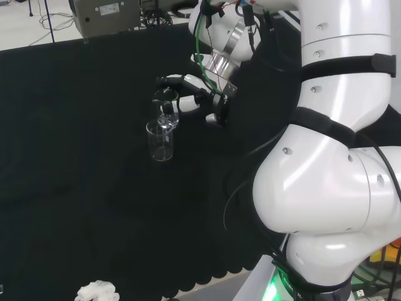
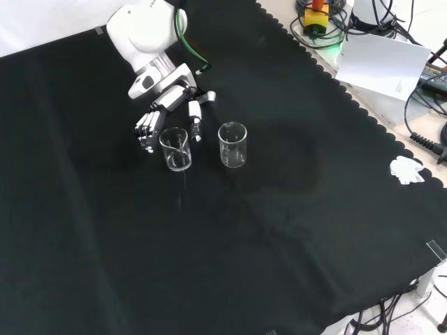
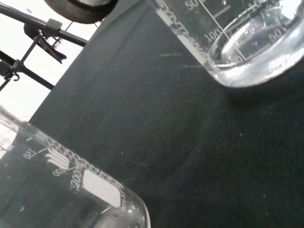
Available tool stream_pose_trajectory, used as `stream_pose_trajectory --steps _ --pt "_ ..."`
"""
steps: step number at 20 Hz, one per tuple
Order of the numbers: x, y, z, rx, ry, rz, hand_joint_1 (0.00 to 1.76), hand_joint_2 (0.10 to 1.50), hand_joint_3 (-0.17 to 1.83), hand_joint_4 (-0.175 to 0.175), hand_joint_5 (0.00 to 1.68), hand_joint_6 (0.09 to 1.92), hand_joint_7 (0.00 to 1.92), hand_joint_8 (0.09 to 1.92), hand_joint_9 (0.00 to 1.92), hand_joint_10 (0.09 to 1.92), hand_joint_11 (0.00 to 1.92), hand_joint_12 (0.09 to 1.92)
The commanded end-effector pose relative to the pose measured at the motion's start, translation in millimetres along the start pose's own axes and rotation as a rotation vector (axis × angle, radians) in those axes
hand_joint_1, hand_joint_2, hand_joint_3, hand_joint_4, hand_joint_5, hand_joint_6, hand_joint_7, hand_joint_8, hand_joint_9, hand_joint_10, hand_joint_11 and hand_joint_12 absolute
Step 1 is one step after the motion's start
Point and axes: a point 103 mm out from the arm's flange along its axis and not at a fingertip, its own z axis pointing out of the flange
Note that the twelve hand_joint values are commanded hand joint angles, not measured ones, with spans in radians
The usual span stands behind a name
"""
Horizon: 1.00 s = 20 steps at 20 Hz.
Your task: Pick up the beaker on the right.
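Toward the bench's (image 2: 293,230) far edge in the front view, two clear beakers stand apart on the black cloth. Around the left beaker (image 2: 174,149) the hand (image 2: 164,112) reaches with fingers (image 2: 146,130) and thumb (image 2: 195,120) partly curled, not clasping it; the right beaker (image 2: 232,144) stands free.

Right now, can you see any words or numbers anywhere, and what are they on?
First beaker, wrist view: white scale numbers and a word cut off at the edge; not read off here.
Second beaker, wrist view: white scale numbers beside a blank white patch; not read off here.
Grey box, head view: a pale label, too small to read.
Front view: any print on the beakers is too small to read.
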Motion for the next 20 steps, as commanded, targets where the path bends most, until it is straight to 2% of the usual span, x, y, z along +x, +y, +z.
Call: stream_pose_trajectory --steps 1,6,8,12,20 --pt "-9 -7 -1 -0.039 0.099 0.022 0.86 0.85 -0.17 -0.048 0.34 0.09 0.2 0.68 0.41 0.62 0.04 1.39" --pt "-9 -7 -3 -0.05 0.119 0.006 0.88 0.85 -0.17 -0.045 0.35 0.09 0.23 0.69 0.41 0.62 0.04 1.4" --pt "-23 -12 -10 -0.034 0.124 -0.012 0.88 0.85 -0.17 -0.045 0.36 0.09 0.23 0.69 0.41 0.62 0.04 1.4" --pt "-27 -12 -12 0.001 0.113 -0.034 0.88 0.85 -0.17 -0.043 0.37 0.09 0.24 0.69 0.41 0.62 0.04 1.4" --pt "-41 -13 -10 0.045 0.063 -0.027 0.88 0.85 -0.17 -0.041 0.39 0.09 0.24 0.7 0.41 0.62 0.03 1.4"
